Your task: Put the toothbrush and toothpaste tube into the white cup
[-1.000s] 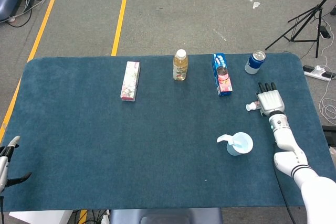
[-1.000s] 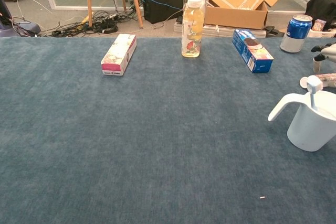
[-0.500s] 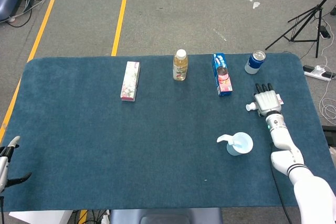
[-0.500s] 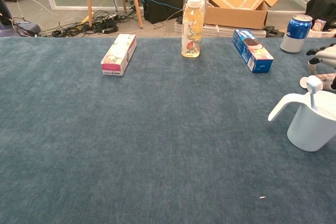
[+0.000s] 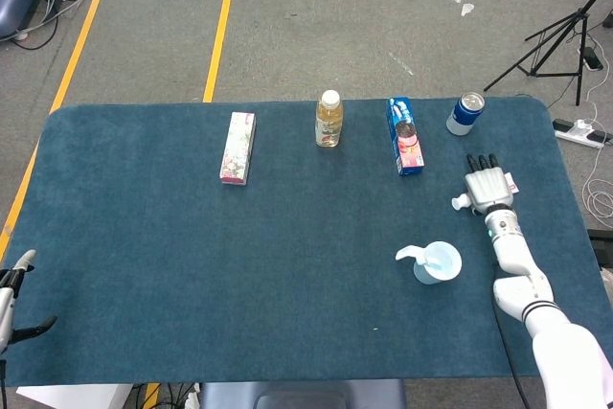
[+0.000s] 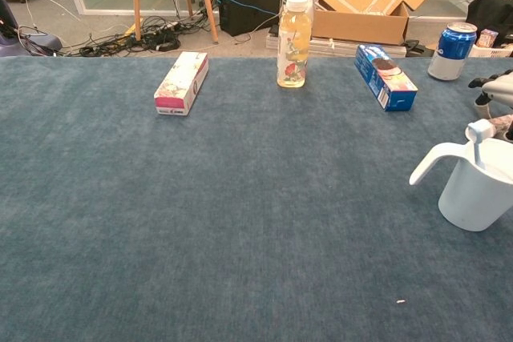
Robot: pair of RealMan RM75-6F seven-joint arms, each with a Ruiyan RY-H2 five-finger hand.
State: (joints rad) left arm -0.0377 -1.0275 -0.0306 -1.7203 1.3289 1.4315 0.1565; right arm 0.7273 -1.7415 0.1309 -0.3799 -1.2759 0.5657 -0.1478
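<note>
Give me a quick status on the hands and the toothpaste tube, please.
Right hand over toothpaste tube, grasp not clear. Left hand idle at table edge. Toothbrush already in white cup. Path to cup unobstructed.

Head view high above, steeply downward over the whole table (image 5: 192, 265); chest view low, near, level across it.

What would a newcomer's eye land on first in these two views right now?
Probably the right hand, lying flat over the toothpaste tube near the table's right edge, with the white cup just in front of it, a toothbrush standing inside. Along the far side sit a pink box, a juice bottle, a blue box and a can.
</note>
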